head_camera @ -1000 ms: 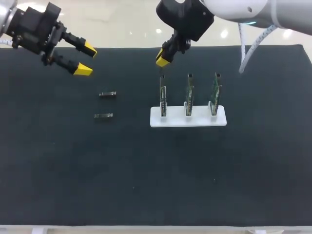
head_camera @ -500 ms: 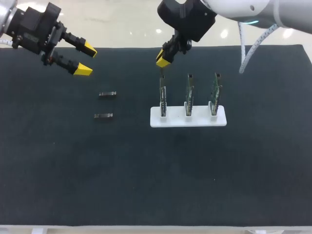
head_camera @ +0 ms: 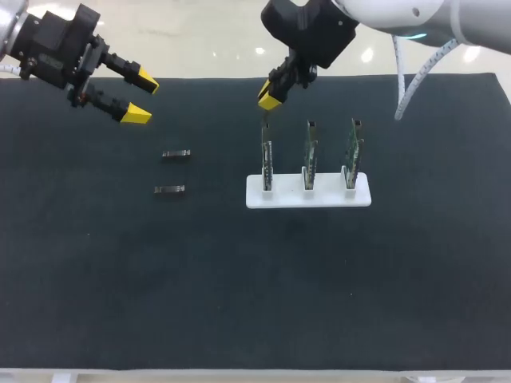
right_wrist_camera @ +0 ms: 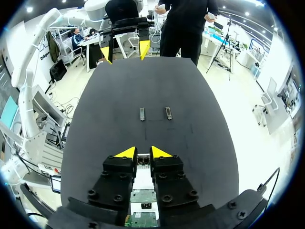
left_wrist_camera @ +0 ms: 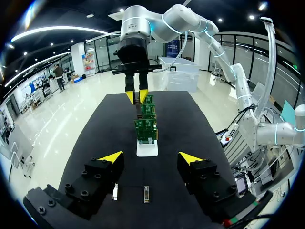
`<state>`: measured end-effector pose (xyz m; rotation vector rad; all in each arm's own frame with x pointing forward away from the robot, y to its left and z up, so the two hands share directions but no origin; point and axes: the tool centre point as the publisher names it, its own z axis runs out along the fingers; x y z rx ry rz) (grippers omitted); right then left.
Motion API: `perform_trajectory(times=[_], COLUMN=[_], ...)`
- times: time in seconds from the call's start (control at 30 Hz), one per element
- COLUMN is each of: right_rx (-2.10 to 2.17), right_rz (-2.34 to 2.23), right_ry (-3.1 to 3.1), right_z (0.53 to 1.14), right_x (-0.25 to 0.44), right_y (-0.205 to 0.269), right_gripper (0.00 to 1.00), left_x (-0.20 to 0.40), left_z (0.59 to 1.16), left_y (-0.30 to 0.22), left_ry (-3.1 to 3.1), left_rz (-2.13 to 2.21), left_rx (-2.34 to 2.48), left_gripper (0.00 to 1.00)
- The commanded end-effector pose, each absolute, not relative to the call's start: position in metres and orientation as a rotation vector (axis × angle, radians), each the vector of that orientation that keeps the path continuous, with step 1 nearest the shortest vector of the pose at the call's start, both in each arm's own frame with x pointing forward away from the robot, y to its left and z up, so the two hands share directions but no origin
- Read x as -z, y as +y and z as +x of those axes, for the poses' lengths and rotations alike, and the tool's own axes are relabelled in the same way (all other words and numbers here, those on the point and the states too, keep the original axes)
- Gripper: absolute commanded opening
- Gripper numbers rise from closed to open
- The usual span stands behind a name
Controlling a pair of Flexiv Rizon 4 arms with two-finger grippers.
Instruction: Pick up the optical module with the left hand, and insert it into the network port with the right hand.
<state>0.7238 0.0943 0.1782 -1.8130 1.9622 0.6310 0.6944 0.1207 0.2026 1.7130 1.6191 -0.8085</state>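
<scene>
Two small dark optical modules [head_camera: 176, 155] [head_camera: 169, 190] lie on the black mat, left of a white stand [head_camera: 319, 199] that holds three upright green circuit boards. My left gripper [head_camera: 140, 96] hangs open above the mat's far left corner, with nothing between its fingers. My right gripper [head_camera: 269, 97] hovers just over the leftmost board [head_camera: 267, 155], its fingers nearly together on a small optical module [right_wrist_camera: 142, 163]. From the left wrist, both loose modules [left_wrist_camera: 115, 191] [left_wrist_camera: 146, 194] lie under the left gripper [left_wrist_camera: 151, 156], and the right gripper [left_wrist_camera: 136, 97] is beyond the stand [left_wrist_camera: 147, 149].
The black mat [head_camera: 255, 287] covers the whole table, with wide free room in front of the stand and on the right. A white cable [head_camera: 409, 76] hangs from my right arm over the mat's far right edge.
My right gripper has hardly moved above the leftmost board. The left arm and both loose modules have stayed put.
</scene>
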Motion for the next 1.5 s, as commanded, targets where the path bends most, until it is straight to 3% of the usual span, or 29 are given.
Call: perform_trajectory(times=[0.03, 1.5], right_rx=[-0.628, -0.626], right_rz=[-1.813, -1.814], right_ry=[1.966, 1.97], right_z=[0.7221, 0.7214], right_x=[-0.1775, -0.1793], right_y=[0.0945, 0.095], right_gripper=[0.0, 0.0], left_x=[-0.2029, -0.2029], left_z=[0.6943, 0.6943], left_y=[0.1205, 0.1205], left_ry=[1.622, 1.622], left_rz=[1.715, 1.715], left_rx=[0.806, 0.806], left_gripper=[1.0, 1.0])
